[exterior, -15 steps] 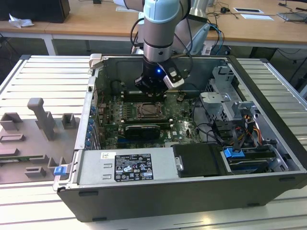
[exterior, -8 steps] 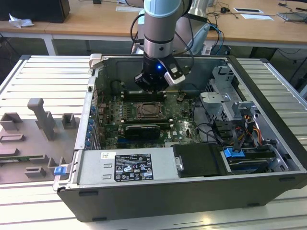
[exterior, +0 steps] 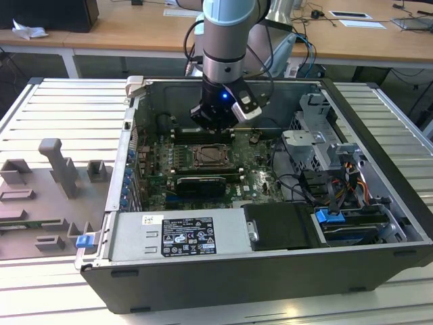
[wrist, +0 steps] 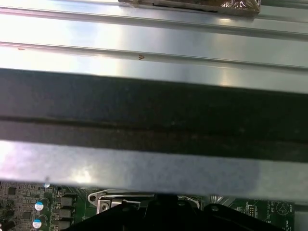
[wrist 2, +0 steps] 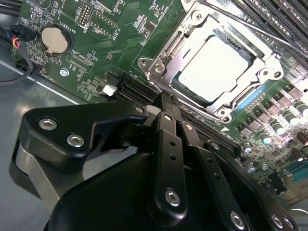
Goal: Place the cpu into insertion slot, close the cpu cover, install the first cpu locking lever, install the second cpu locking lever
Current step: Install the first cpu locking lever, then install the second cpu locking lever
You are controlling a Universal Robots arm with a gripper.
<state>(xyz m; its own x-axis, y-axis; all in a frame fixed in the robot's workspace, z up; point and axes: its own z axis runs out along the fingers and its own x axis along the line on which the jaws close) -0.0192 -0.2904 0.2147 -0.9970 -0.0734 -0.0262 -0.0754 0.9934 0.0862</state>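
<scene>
The cpu [wrist 2: 214, 67], a pale square chip, lies flat in the insertion slot [exterior: 211, 157] on the green motherboard. The cpu cover [wrist 2: 161, 54], a silvery frame with a window, lies down around the chip. A thin metal lever [wrist 2: 250, 30] runs along the socket's far edge. My gripper [wrist 2: 168, 103] hangs just beside the socket, over the memory slots, its black fingers [wrist 2: 166, 139] pressed together with nothing between them. In the exterior view the gripper [exterior: 215, 125] hovers inside the open case, slightly behind the socket.
A black expansion card [exterior: 197, 184] lies in front of the socket, memory slots [exterior: 203, 132] behind it. The power supply [exterior: 179, 233], a drive cage [exterior: 318, 142] and cables crowd the case. A grey fixture [exterior: 57, 176] stands at the exterior view's left. A coin battery [wrist 2: 54, 39] sits near the socket.
</scene>
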